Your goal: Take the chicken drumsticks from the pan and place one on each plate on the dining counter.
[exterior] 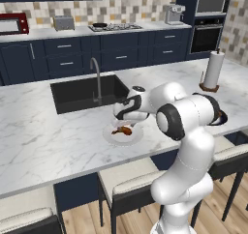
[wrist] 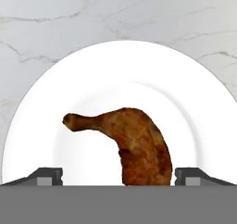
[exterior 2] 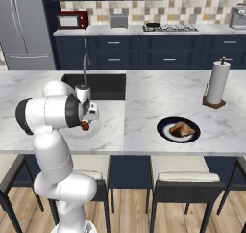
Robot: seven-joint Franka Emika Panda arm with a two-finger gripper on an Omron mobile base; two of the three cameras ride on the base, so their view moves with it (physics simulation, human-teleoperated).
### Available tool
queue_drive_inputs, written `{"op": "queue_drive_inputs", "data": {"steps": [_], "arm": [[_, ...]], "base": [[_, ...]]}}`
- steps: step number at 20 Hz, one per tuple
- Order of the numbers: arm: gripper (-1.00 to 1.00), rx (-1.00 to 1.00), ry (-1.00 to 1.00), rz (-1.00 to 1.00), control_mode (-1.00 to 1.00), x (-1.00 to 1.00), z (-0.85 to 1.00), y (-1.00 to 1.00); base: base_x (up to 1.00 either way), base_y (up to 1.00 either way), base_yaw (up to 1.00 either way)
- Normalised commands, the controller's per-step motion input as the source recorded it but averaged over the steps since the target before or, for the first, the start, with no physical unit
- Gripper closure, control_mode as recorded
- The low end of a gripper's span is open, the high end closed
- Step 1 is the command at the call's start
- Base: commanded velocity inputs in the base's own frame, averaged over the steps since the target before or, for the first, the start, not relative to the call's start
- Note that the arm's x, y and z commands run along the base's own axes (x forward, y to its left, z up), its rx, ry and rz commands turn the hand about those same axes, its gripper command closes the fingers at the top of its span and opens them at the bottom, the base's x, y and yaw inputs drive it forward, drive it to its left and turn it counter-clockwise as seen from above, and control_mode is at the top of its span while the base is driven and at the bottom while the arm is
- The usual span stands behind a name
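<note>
One chicken drumstick (wrist: 134,144) lies on the white plate (wrist: 115,65) on the dining counter (exterior: 48,141). My gripper (wrist: 118,177) hovers just above it, open, one fingertip (wrist: 46,177) well clear on the left and the other close on the right. From the base, the drumstick (exterior: 123,130) and white plate (exterior: 112,137) sit under the hand, in front of the sink. The other drumstick (exterior 2: 182,129) rests on the dark plate (exterior 2: 166,131) further right. The black pan (exterior 2: 153,25) stands on the far stove.
A black sink (exterior: 82,95) with a curved tap (exterior: 97,76) lies just behind the white plate. A paper towel roll (exterior 2: 217,82) stands at the counter's right. Stools (exterior: 128,180) line the near edge. A toaster (exterior: 63,22) and a red microwave (exterior: 12,23) are on the back worktop.
</note>
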Motion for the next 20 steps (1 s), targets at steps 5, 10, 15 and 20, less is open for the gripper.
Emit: {"op": "queue_drive_inputs", "data": {"steps": [5,10,15,20], "arm": [[-1.0,0.0,-0.02,0.0,-1.0,-0.11,0.27,-0.06],[-1.0,0.0,-0.09,0.02,-1.0,-0.24,0.59,-0.02],[-1.0,-0.12,0.0,0.02,-1.0,-0.69,0.36,-0.03],[-1.0,-0.11,0.01,-0.02,-1.0,-0.8,0.21,-0.11]], "base": [[0.0,0.0,0.0],[0.0,0.0,0.0],[0.0,0.0,0.0],[0.0,0.0,0.0]]}}
